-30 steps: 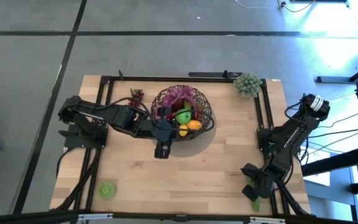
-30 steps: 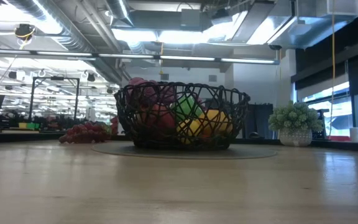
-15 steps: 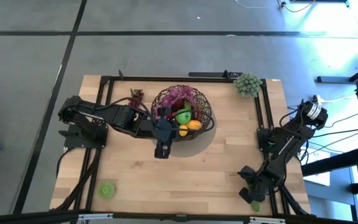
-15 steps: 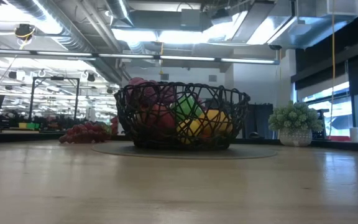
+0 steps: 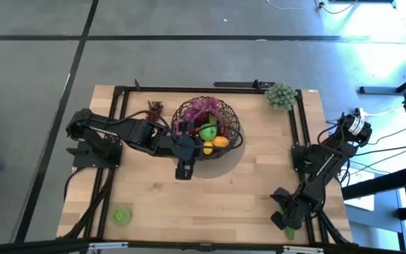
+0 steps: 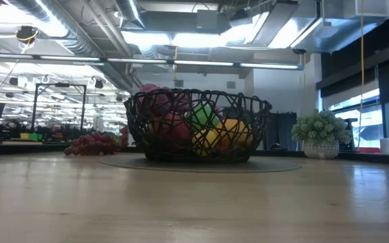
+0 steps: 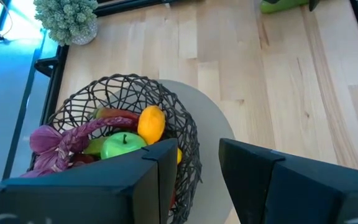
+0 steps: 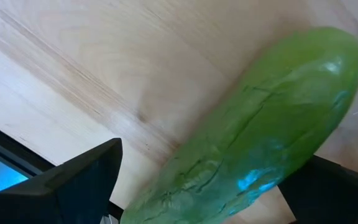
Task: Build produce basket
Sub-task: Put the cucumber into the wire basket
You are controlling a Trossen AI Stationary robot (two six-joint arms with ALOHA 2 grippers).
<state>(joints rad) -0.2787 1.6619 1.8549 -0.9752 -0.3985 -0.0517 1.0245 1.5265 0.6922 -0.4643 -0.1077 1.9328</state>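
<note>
The dark woven wire basket [image 5: 207,125] stands on a round mat at the table's middle far side and holds a green apple, a yellow lemon, purple and red pieces [image 7: 126,134]. My left gripper [image 5: 183,169] hovers open just beside the basket's near left rim. My right gripper [image 5: 284,217] is at the near right corner, open, with its fingers on either side of a green cucumber [image 8: 253,130] that lies flat on the wood. I cannot tell whether they touch it. A bunch of grapes [image 5: 154,108] lies left of the basket.
A pale green bumpy cluster in a pot [image 5: 280,95] stands at the far right corner. A round green fruit [image 5: 121,215] lies at the near left. Black frame rails [image 5: 294,134] run along the table's sides. Bare wood stretches between the basket and the near edge.
My right gripper has moved a little down over the cucumber, then stopped. The cucumber and everything else have stayed where they were.
</note>
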